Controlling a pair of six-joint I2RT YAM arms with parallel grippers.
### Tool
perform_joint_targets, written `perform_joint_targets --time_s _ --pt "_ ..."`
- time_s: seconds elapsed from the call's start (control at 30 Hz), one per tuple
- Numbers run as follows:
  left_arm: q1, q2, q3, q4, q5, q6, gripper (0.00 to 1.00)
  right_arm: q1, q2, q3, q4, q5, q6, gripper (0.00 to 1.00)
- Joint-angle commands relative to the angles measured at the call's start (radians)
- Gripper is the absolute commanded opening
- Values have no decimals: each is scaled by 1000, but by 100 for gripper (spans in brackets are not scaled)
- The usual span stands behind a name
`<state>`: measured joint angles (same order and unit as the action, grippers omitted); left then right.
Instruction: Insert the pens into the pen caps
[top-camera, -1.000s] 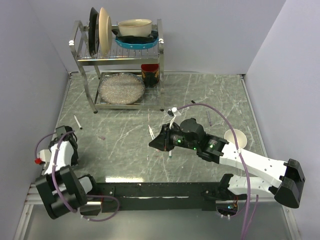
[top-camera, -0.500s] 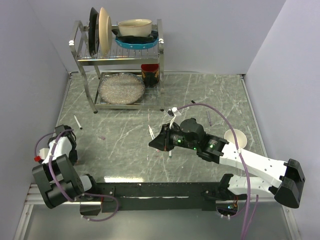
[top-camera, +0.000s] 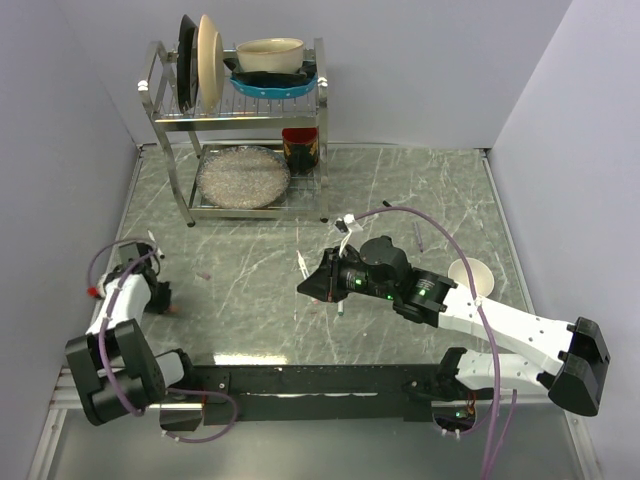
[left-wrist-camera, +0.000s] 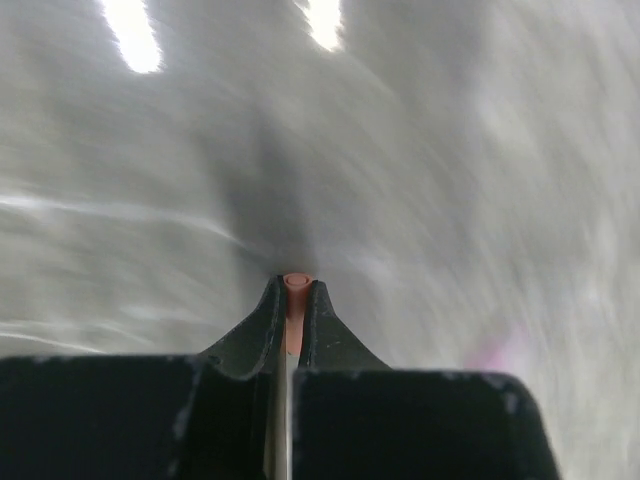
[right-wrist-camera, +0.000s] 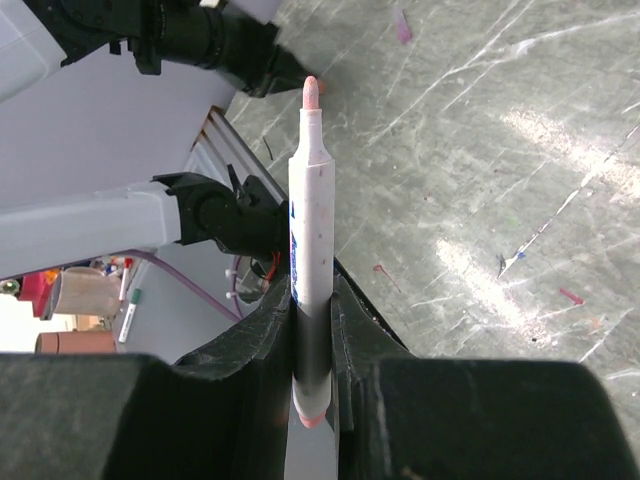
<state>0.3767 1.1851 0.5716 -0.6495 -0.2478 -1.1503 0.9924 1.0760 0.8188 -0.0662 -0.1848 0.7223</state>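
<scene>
In the right wrist view a whitish pen (right-wrist-camera: 311, 220) with a pink tip and pink tail stands between the jaws of my right gripper (right-wrist-camera: 312, 290), which is shut on its barrel. The tip points toward the left arm. In the top view this gripper (top-camera: 308, 288) hovers over the middle of the table. My left gripper (left-wrist-camera: 295, 288) is shut on a small pink pen cap (left-wrist-camera: 296, 282), whose round end pokes out between the fingertips. It sits low at the table's left side (top-camera: 163, 297). Two more pens (top-camera: 155, 244) (top-camera: 302, 264) lie on the table.
A metal dish rack (top-camera: 240, 130) with plates and bowls stands at the back left. A white cup (top-camera: 470, 275) sits beside the right arm. Another pen (top-camera: 418, 236) lies right of centre, and a small purple piece (top-camera: 203, 273) lies left of centre.
My left gripper has shut on the pink pen cap, and the left arm has swung out, moving its gripper right and farther over the table. The right arm has not moved.
</scene>
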Motion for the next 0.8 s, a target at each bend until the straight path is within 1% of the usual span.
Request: perform_joint_targets --time_s 0.0,0.03,0.1,0.13,0.2,0.23,0.37,0.47,0.5,0.6,0.77 --pt "-159 -56 20 99 272 121 1 2 2 -18 62 -4 28 0" --pt "-220 -62 14 109 336 112 1 2 -1 -27 65 1 32 0" --pt "-275 -77 5 154 401 95 1 0 -7 -49 65 18 37 0" --pt "-324 -81 2 163 428 75 1 2 -13 -53 65 25 39 0" --pt "-366 -85 14 151 440 58 1 2 -22 -79 65 44 42 0" --pt "-407 -88 31 145 433 49 1 2 -30 -90 65 47 45 0" --pt "-470 -108 63 139 449 34 1 2 -28 -141 123 33 55 0" --pt "-510 -130 82 157 473 23 1 2 1 -145 147 4 65 0" --pt "-519 -139 79 184 529 24 1 3 8 -148 158 -11 72 0" --pt "-567 -192 53 312 628 -2 1 5 36 -170 222 -51 107 0" --pt "-708 -301 62 462 633 -40 1 31 48 -178 258 -35 126 0"
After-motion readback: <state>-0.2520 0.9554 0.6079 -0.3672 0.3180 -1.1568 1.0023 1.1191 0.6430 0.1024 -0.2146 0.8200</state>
